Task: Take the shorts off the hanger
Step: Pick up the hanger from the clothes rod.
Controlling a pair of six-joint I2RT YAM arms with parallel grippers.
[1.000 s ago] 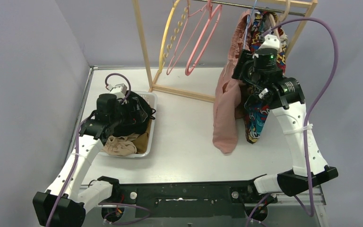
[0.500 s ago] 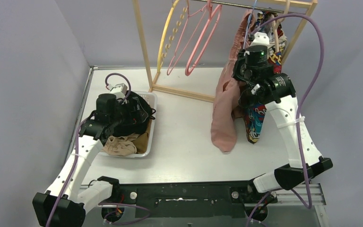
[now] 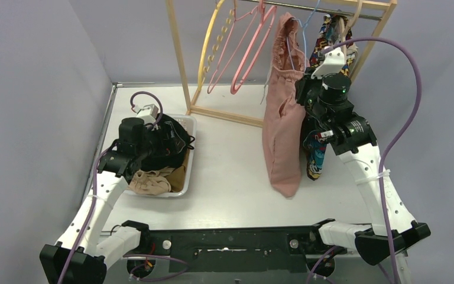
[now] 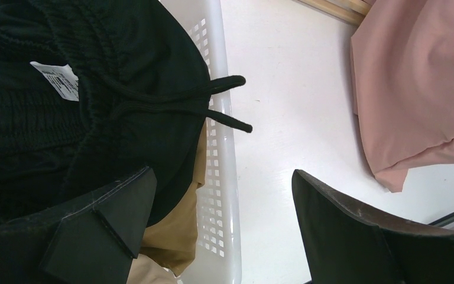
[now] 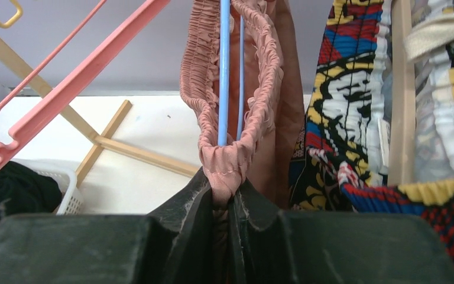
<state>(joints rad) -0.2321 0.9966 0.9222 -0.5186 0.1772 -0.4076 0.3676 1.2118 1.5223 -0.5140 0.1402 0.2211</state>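
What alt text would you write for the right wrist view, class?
The right tool is shut on the gathered waist of the dusty pink shorts, which hang on a blue hanger. Patterned fabric hangs at right, a pink hanger at left.

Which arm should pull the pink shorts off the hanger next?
Right. The right jaws are shut on the pink shorts at the blue hanger; the left jaws stand open over the white basket, far from the rack.

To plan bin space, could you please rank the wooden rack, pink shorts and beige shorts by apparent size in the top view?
Largest: wooden rack.
Then: pink shorts.
Smallest: beige shorts, partly covered.
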